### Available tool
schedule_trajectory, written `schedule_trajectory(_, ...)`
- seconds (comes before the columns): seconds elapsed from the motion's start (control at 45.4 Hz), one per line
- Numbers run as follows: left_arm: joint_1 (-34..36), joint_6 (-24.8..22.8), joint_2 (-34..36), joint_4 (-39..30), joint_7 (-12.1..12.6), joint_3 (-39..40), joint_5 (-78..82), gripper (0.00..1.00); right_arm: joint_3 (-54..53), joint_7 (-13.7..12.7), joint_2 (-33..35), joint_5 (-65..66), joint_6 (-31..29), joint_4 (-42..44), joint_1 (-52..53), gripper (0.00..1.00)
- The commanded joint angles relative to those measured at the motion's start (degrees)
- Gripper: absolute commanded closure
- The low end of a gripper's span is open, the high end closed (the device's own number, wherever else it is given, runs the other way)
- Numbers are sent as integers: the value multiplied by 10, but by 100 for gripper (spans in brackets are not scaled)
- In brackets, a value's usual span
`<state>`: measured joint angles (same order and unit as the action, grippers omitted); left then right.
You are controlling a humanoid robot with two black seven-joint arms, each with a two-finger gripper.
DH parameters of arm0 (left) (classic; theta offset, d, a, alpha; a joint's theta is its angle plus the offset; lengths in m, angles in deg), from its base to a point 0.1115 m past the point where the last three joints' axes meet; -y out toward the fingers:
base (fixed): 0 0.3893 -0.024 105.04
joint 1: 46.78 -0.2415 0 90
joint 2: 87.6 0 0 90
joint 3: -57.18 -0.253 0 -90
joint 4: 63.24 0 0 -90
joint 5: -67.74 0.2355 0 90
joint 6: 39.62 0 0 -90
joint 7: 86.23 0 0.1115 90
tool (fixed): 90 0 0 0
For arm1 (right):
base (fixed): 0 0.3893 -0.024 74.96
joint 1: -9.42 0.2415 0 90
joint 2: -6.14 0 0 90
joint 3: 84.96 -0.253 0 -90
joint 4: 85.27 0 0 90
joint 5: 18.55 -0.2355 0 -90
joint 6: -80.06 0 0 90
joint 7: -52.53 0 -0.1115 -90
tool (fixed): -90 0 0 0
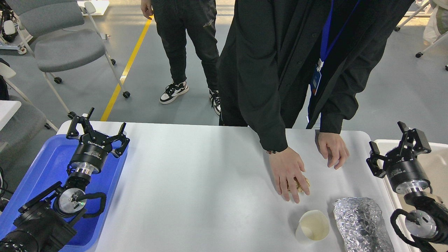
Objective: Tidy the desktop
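The white desktop [196, 182] fills the middle of the head view. On its right part are an upright paper cup [312, 226], a crumpled silver foil wrapper [362, 224] and a small brownish scrap [301, 183] half hidden under a person's hand [289, 173]. My left gripper [95, 132] hangs open over the blue tray, holding nothing. Over the beige bin at the right edge, my right gripper [397, 141] is open and empty too. Both grippers are well away from the items.
A blue tray [45, 168] sits along the desktop's left side and a beige-white bin [437, 164] along its right. A person in black leans over the far edge with one hand on the desktop; their other hand [333, 148] rests near the right corner. A second person and chairs stand behind.
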<state>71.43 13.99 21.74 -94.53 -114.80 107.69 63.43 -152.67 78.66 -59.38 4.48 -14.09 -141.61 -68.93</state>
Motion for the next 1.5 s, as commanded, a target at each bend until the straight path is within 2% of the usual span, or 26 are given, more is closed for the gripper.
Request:
schedule_trajectory(0.0,0,0,0,0,1,-1,0,0,-1,0,-4,0,0,-2,-5,0)
schedule_trajectory(0.705,0,0,0,0,0,0,0,0,2,0,-4,0,-1,-5,-5,0)
schedule_trajectory(1.168,0,0,0,0,0,-1,0,0,-14,0,34,0,1,-98,-71,0)
schedule_trajectory(1.476,1,-3,0,-1,0,-1,0,0,-14,0,39,0,5,-101,-72,0)
